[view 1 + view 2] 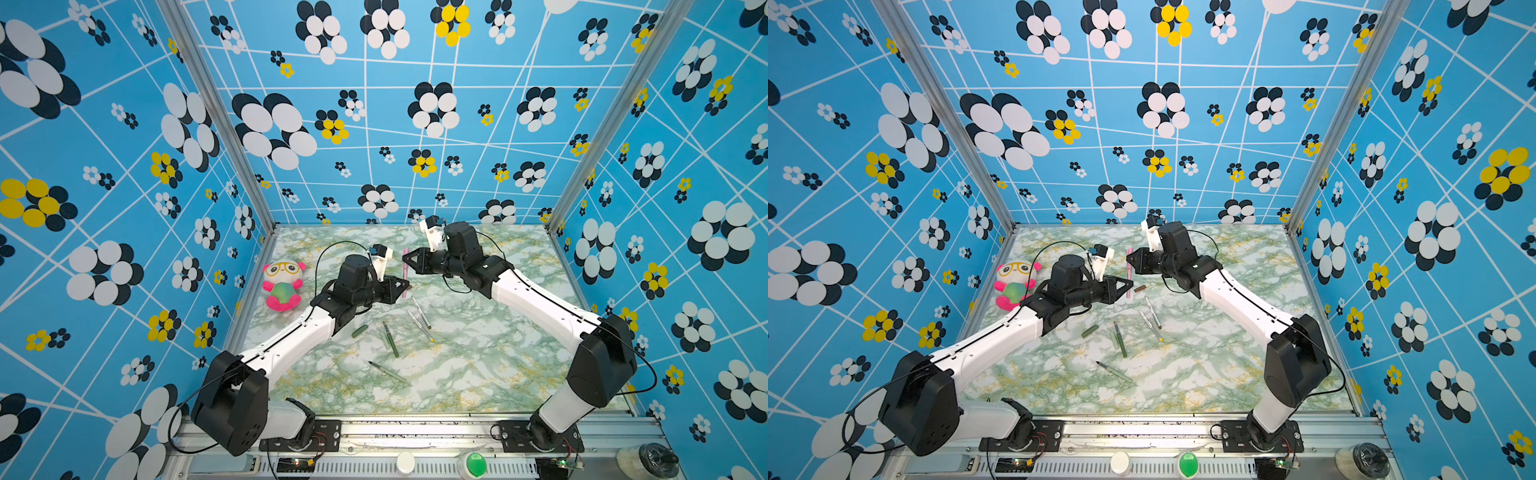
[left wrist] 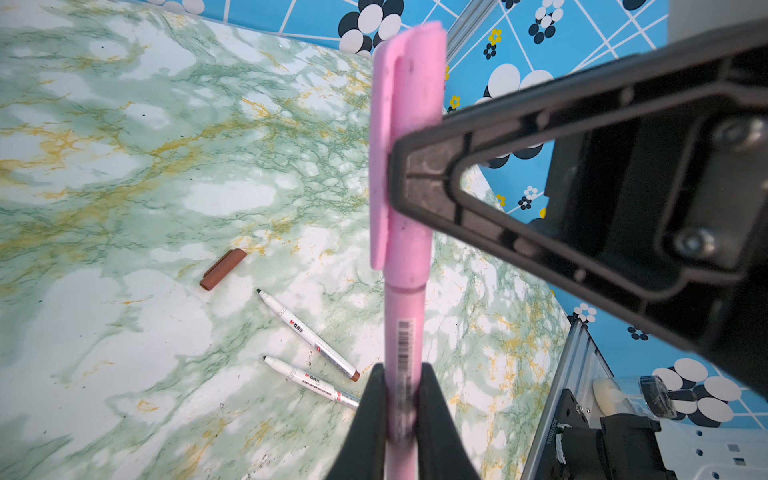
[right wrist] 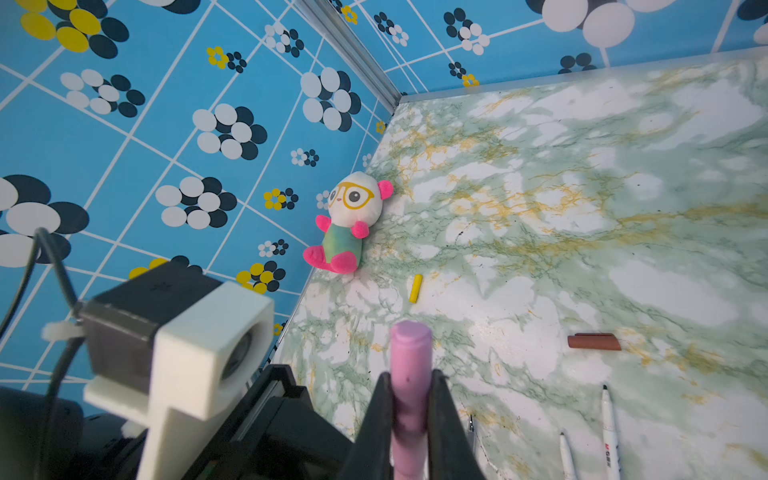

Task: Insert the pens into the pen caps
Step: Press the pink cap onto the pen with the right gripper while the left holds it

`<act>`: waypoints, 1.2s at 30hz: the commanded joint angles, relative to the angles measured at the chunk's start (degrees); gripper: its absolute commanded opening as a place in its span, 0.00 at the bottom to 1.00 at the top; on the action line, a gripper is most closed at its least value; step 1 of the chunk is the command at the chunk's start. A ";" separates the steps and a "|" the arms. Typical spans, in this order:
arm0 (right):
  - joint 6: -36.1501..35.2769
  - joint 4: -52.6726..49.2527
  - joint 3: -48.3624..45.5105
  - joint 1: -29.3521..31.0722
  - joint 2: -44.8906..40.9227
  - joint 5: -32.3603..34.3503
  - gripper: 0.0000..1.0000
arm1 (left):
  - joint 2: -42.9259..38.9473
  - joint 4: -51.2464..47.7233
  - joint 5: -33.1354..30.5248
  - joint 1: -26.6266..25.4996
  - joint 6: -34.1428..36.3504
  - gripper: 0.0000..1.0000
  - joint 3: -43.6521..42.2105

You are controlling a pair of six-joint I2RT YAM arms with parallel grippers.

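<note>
Since the pink cap [image 2: 409,124] sits over the writing end of the pink pen [image 2: 405,332], with only a thin seam where cap meets barrel, what remains looks like the last seating push. It should run straight along the pen's axis.

The left claw [image 2: 402,374] is clamped on the barrel just past the barcode. The right claw [image 3: 409,382] is clamped on the cap, whose end stands proud of the grip. Between them the pen hangs above the counter [image 1: 478,365], near its middle and toward the back wall.

Whether the cap has clicked home I cannot tell. I would press the two grips together gently, with no twist or bend, then release one claw only and lay the pen down away from the loose pieces.

Those lie close. The brown cap [image 2: 223,269] and two white-barrelled pens [image 2: 307,332] are just below the work. The yellow cap [image 3: 415,288] is nearer the plush panda [image 3: 353,220]. The green pens [image 1: 391,341] and the dark green cap [image 1: 360,331] lie toward the front.
</note>
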 commanded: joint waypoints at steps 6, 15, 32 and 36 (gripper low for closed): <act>-0.34 -13.21 -5.26 3.34 0.11 -4.74 0.01 | 1.21 17.43 -4.75 4.19 1.66 0.00 9.65; 1.15 -12.15 -8.27 3.54 -0.77 -3.79 0.01 | 3.21 20.14 -3.67 4.85 3.10 0.00 14.61; 3.18 -10.11 -6.57 3.63 -1.12 -3.43 0.04 | 3.84 25.10 0.03 4.89 2.55 0.00 10.95; 3.46 -9.98 -5.14 3.52 -2.17 -2.40 0.06 | 3.49 23.78 0.61 4.68 2.25 0.00 8.64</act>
